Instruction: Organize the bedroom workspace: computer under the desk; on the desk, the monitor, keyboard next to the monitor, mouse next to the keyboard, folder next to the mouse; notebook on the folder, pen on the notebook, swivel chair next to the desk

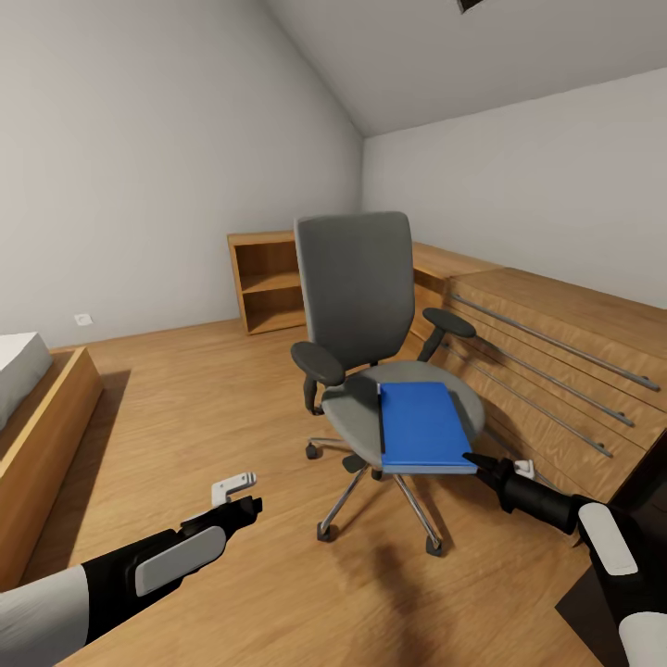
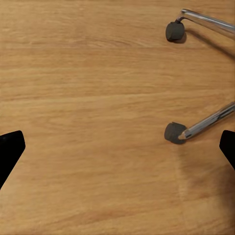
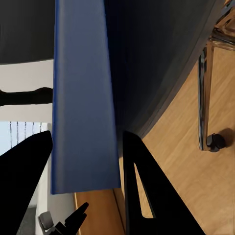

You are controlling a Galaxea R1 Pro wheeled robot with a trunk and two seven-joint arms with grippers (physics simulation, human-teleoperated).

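The grey swivel chair (image 1: 357, 306) stands mid-room on the wooden floor. The blue folder (image 1: 421, 426) lies flat on its seat and overhangs the front edge. My right gripper (image 1: 474, 459) is at the folder's near right corner. In the right wrist view the folder's edge (image 3: 83, 98) runs between the two black fingers (image 3: 147, 196), which stand on either side of it. My left gripper (image 1: 243, 493) hangs open over bare floor to the left of the chair base, holding nothing. In the left wrist view the left gripper (image 2: 117, 147) has two chair castors (image 2: 174, 132) beyond it.
A low wooden-framed bed (image 1: 46, 408) lies at the left. A light-wood shelving unit (image 1: 269, 278) stands against the back wall. A long wooden unit with metal rails (image 1: 556, 361) runs along the right, close behind the chair. Open floor lies between bed and chair.
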